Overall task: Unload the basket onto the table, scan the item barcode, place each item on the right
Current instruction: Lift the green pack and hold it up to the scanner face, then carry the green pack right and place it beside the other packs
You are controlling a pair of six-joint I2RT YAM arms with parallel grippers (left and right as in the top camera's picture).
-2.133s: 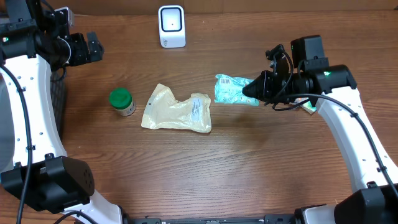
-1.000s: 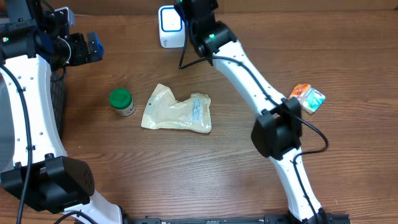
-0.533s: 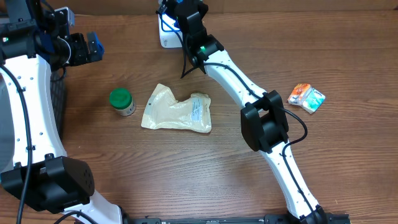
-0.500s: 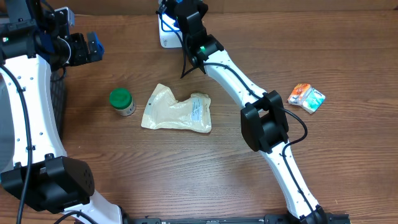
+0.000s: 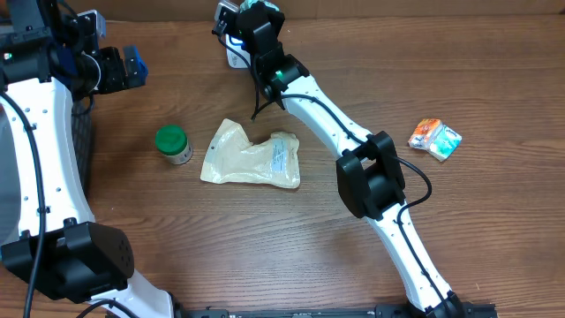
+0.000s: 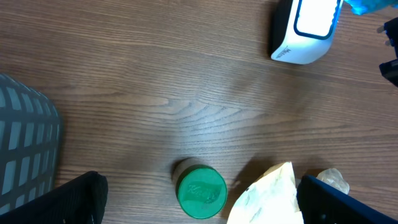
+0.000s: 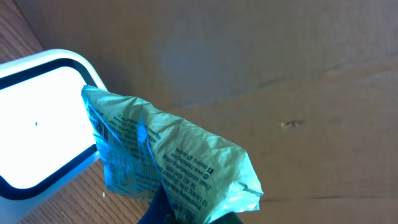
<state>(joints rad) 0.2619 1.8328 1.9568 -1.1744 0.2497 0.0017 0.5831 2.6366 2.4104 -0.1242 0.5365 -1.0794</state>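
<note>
R gripper (image 7: 189, 214), clenched on teal packet (image 7: 168, 162), has swung from table's right side to scanner (image 6: 308, 28) at far edge; scan prob. underway. L gripper (image 5: 132, 66) released, idle.

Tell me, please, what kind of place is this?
Likely a lab bench imitating a shop checkout: a white barcode scanner stands on a wooden table, with packaged goods like the green-lidded jar and the teal packet.

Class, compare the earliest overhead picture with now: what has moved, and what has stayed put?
The right claw, shut on the teal packet, swung from the table's right side across to the scanner. The jar, pouch and open left claw stayed put.
</note>
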